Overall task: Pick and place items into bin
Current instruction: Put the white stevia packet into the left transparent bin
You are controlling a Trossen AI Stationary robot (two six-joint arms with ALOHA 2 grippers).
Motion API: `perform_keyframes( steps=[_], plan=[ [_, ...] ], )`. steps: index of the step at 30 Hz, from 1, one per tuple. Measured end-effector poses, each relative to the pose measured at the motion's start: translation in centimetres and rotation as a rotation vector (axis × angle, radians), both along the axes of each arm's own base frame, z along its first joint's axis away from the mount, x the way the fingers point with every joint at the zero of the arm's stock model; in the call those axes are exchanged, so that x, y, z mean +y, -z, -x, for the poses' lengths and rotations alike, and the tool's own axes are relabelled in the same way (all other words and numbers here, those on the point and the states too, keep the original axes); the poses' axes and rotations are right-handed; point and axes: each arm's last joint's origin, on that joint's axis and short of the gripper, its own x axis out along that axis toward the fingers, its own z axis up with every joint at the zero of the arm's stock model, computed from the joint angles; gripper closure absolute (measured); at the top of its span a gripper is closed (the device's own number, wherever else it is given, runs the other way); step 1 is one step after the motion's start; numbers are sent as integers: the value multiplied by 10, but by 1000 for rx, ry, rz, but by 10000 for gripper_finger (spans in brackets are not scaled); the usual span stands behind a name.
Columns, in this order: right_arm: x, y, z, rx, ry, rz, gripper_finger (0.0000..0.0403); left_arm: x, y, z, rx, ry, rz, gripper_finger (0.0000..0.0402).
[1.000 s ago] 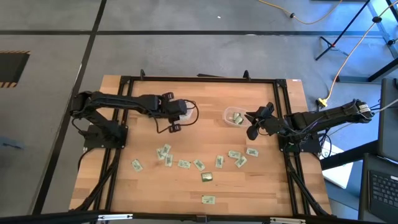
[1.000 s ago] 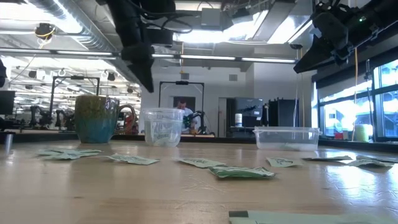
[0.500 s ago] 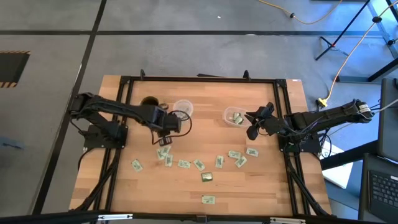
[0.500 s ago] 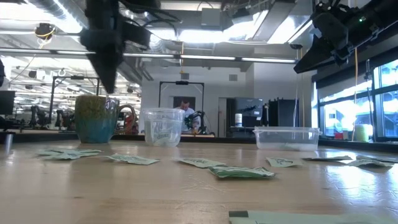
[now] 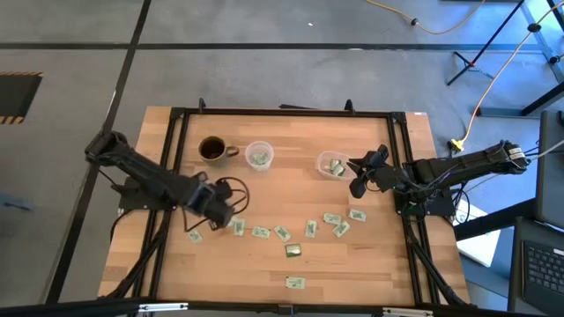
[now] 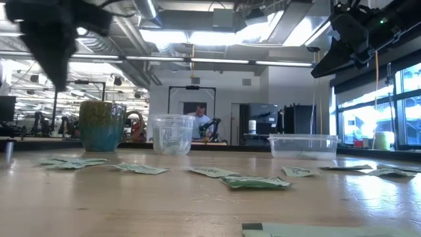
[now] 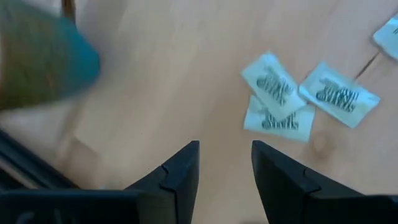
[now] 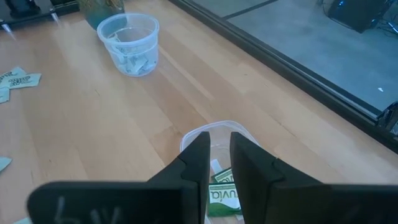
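Note:
Several small green-and-white packets (image 5: 281, 233) lie flat across the near half of the wooden table; one darker packet (image 5: 293, 251) lies among them. My left gripper (image 5: 218, 211) hangs open above bare wood, pointing down, just left of a small cluster of packets (image 7: 280, 99). Nothing is between its fingers (image 7: 225, 146). My right gripper (image 5: 354, 174) hovers over the near right rim of the clear bin (image 5: 332, 165), fingers a narrow gap apart (image 8: 216, 140), with nothing between them. More packets (image 8: 224, 193) lie in the bin.
A clear cup (image 5: 259, 156) with packets in it and a green-blue mug (image 5: 211, 149) stand at the far left of the table. A black frame (image 5: 282, 113) runs round the table's edges. One packet (image 5: 295, 283) lies near the front edge.
My left gripper has swung from above the clear cup toward the table's near left, rolling its wrist, and now hangs by the left-hand packets. The cup and the mug, covered before, now show. My right gripper has kept still.

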Motion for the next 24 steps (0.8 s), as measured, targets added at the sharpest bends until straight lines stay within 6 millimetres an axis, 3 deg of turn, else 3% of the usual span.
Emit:
perform_keyframes(
  steps=[7, 16, 24],
  plan=[
    [0, 0, 0, -3, 1, -2, 336, -20, 24, 28, 40, -151, 74, 260],
    [0, 0, 0, -4, 0, -1, 336, -40, 60, 49, 4, -288, 198, 260],
    [0, 0, 0, -6, -1, -1, 336, -58, 66, 66, 28, -389, 271, 260]
  ],
)
